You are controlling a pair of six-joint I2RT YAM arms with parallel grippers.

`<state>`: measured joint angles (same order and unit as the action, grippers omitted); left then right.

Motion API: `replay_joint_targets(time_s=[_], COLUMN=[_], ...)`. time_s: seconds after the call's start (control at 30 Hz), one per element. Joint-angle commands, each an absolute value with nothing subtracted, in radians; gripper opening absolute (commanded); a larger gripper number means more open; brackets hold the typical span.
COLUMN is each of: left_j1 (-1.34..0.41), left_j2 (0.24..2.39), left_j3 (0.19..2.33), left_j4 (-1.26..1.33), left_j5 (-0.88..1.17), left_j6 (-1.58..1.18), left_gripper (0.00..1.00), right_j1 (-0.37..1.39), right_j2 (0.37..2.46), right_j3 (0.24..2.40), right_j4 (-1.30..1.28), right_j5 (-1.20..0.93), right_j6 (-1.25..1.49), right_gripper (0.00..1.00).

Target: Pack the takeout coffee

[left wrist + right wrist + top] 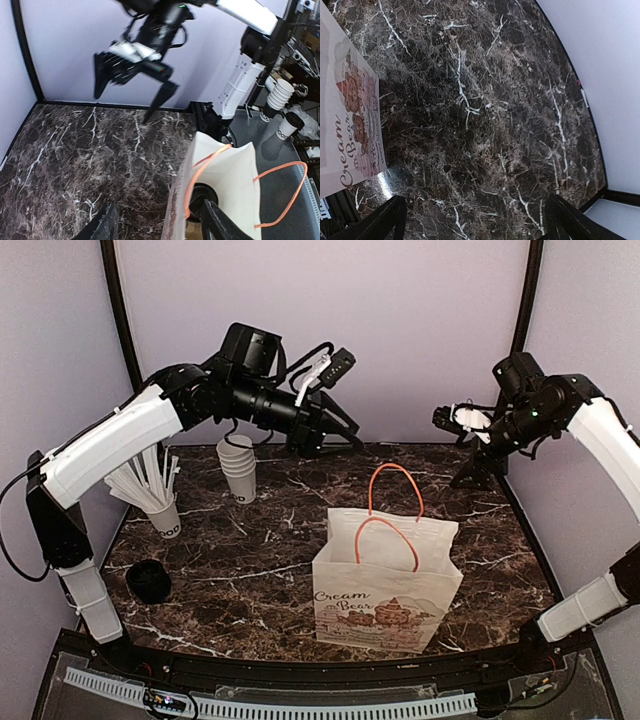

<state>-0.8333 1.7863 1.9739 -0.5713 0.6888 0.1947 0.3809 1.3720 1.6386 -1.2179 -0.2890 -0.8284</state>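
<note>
A white paper bag [385,585] with orange handles and "Cream Bear" print stands open at the table's front middle. In the left wrist view a round black lid [199,199] shows deep inside the bag [225,175]; this is the takeout coffee, its white cup hidden. The top view does not show it. My left gripper [328,440] hangs high behind the bag, open and empty [160,227]. The right gripper [475,475] hovers at the back right, open with nothing between its fingers [475,225], and it shows too in the left wrist view [122,107].
A stack of nested white cups [238,468] stands at the back left. Beside it, a cup of white wrapped straws [160,508]. A pile of black lids [148,580] sits front left. Off the table, more cups [282,107] stand on a shelf. The marble top [485,100] ends at black frame posts.
</note>
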Motion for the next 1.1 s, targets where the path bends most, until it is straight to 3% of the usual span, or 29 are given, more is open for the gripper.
replay_joint_targets(time_s=[0.0, 0.27, 0.47, 0.73, 1.07], left_j1=[-0.915, -0.969, -0.980, -0.984, -0.984], left_j2=[1.806, 1.909, 1.950, 1.921, 1.749], left_j3=[1.946, 2.007, 2.044, 2.044, 1.922], left_j4=[-0.707, -0.760, -0.807, -0.804, -0.691], left_j5=[0.647, 0.491, 0.523, 0.479, 0.073], left_j6=[0.314, 0.344, 0.359, 0.365, 0.409], left_gripper=[0.60, 0.55, 0.43, 0.00, 0.00], right_j1=[0.333, 0.325, 0.314, 0.313, 0.313], right_j2=[1.345, 1.321, 1.308, 1.311, 1.325], right_j3=[1.511, 1.398, 1.381, 1.378, 1.351], right_j4=[-1.094, -1.031, -1.032, -1.009, -0.881], right_j5=[-0.375, -0.433, -0.425, -0.443, -0.371], right_j6=[-0.810, -0.755, -0.755, -0.752, -0.659], right_gripper=[0.98, 0.97, 0.96, 0.96, 0.95])
